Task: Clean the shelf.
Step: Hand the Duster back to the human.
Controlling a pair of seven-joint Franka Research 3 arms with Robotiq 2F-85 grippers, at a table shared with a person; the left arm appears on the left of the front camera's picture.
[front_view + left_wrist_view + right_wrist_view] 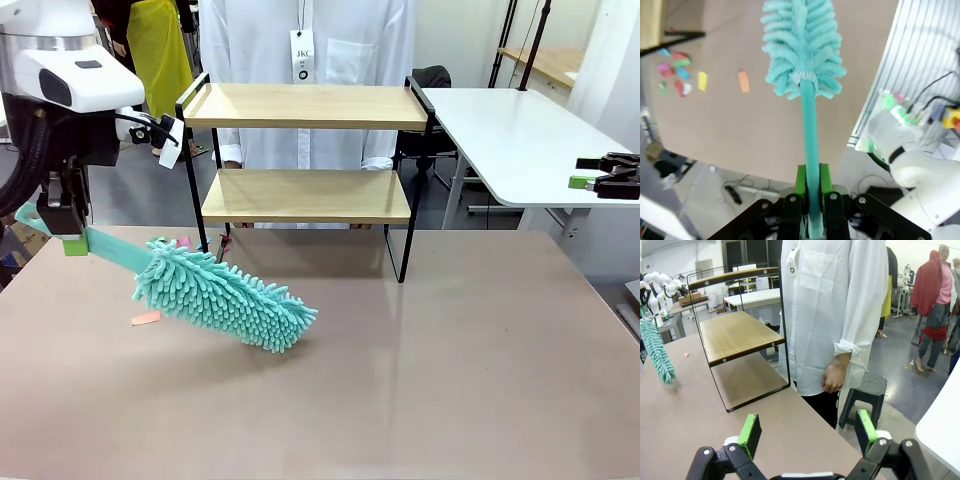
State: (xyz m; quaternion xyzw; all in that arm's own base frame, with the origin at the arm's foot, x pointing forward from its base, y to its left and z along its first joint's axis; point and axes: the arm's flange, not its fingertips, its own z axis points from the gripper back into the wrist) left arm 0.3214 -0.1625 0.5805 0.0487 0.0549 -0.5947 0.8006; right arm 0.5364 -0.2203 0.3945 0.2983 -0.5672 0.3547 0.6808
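Left end effector (pixel 72 243) clamped tight on the flat teal handle of a fluffy duster (pixel 228 297), green pads (pixel 801 181) pressed against both sides of the stem in the left wrist view. Duster head slanting down and to the right, tip resting on or just above the bench (pixel 450 380), can't tell which. Right end effector (pixel 600 180) moving off at the far right, spread wide, holding nothing; its pads (pixel 751 434) well apart in the right wrist view.

The shelf (pixel 305 150) standing upright at the far middle of the bench, both wooden boards bare, a person in a white coat (pixel 835 305) right behind it. Small coloured paper scraps (pixel 677 72) lying on the bench near the shelf's left foot, one orange scrap (pixel 146 318) just beside the duster.

Looks like the tool-in-hand stage: duster gripped, shelf not yet touched, wiping not begun. Next up, probably: lift the head clear of the bench, swing it back and right toward a board, level the stem so the fibres lie along the wood, and mind the black end rail on the way in.
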